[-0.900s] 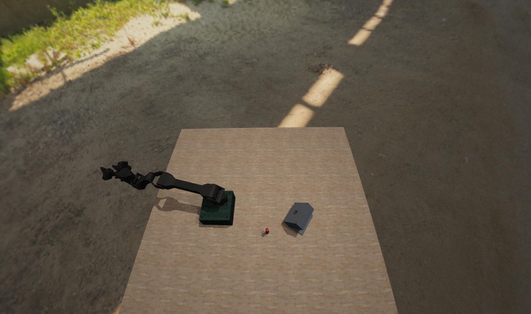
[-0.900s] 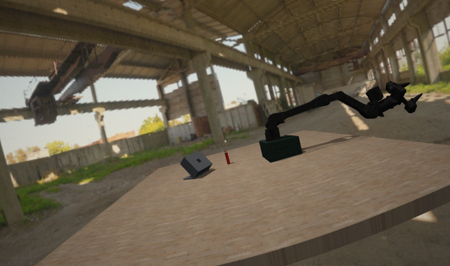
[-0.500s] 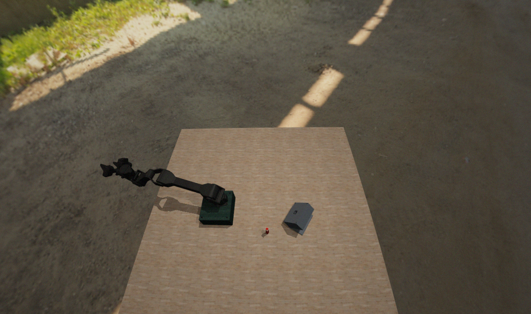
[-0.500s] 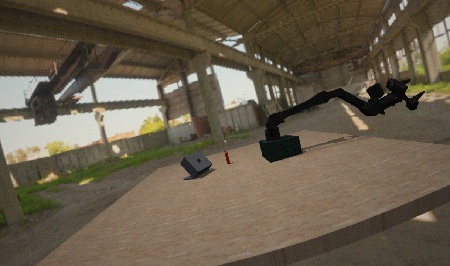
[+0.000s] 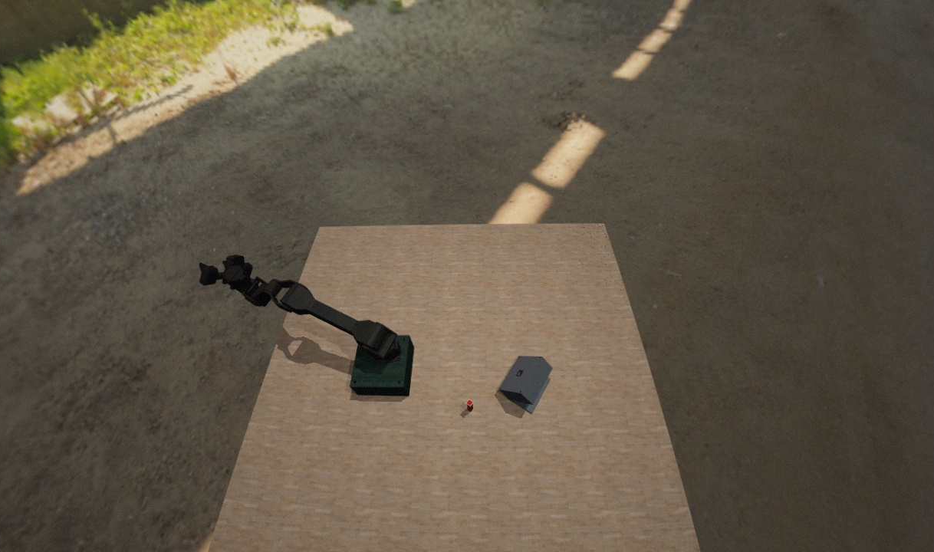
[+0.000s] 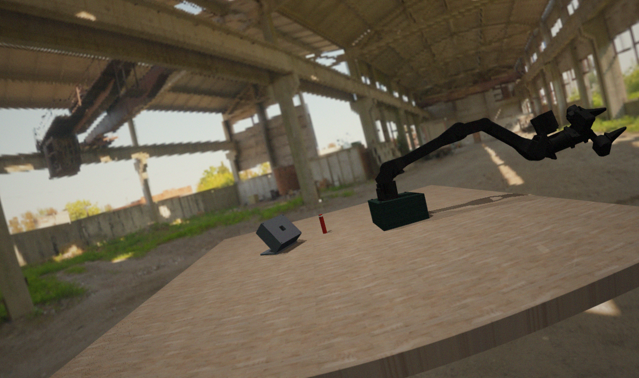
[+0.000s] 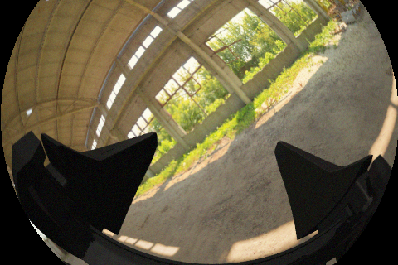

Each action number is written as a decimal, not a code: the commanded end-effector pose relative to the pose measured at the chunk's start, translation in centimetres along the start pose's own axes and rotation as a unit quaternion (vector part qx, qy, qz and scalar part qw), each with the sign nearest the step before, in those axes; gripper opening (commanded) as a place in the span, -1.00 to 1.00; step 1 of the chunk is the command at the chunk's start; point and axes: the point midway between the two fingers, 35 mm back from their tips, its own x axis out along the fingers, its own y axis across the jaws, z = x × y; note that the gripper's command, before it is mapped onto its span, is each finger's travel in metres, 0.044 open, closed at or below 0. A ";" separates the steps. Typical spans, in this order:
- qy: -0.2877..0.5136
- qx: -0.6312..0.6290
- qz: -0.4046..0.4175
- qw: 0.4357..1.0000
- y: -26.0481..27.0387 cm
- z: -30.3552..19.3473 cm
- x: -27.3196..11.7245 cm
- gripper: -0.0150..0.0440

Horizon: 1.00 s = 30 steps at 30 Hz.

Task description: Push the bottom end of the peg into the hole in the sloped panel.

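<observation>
"Where's the claw (image 5: 216, 267) (image 6: 615, 120) (image 7: 219, 144)?"
"Out past the table (image 5: 456, 480) (image 6: 359, 301)'s edge, spread wide, nothing in it. The arm (image 5: 329, 314) (image 6: 425, 146) reaches back to the green base (image 5: 381, 381) (image 6: 404, 211)."
"And the peg (image 5: 469, 405) (image 6: 322, 224)?"
"Upright on the table, between base and panel (image 5: 531, 376) (image 6: 288, 227)."
"The hole (image 5: 519, 373) (image 6: 282, 228)?"
"In the panel's sloped face, with the peg outside it."

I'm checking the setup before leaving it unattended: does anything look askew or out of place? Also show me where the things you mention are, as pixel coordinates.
Only the arm's pose looks odd: the open gripper (image 5: 225, 267) (image 6: 611, 123) (image 7: 219, 144) hangs beyond the table edge, facing away from the upright red peg (image 5: 469, 405) (image 6: 322, 224). The panel (image 5: 533, 377) (image 6: 288, 230) tilts, as intended.
</observation>
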 end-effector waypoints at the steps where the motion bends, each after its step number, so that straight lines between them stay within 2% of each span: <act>1: 0.000 -0.025 -0.024 0.999 -1.4 1.3 -0.1 1.00; 15: -0.027 -0.063 -0.112 0.991 -9.3 10.3 -0.6 1.00; 30: -0.056 -0.091 -0.211 0.972 -17.2 20.0 -3.8 1.00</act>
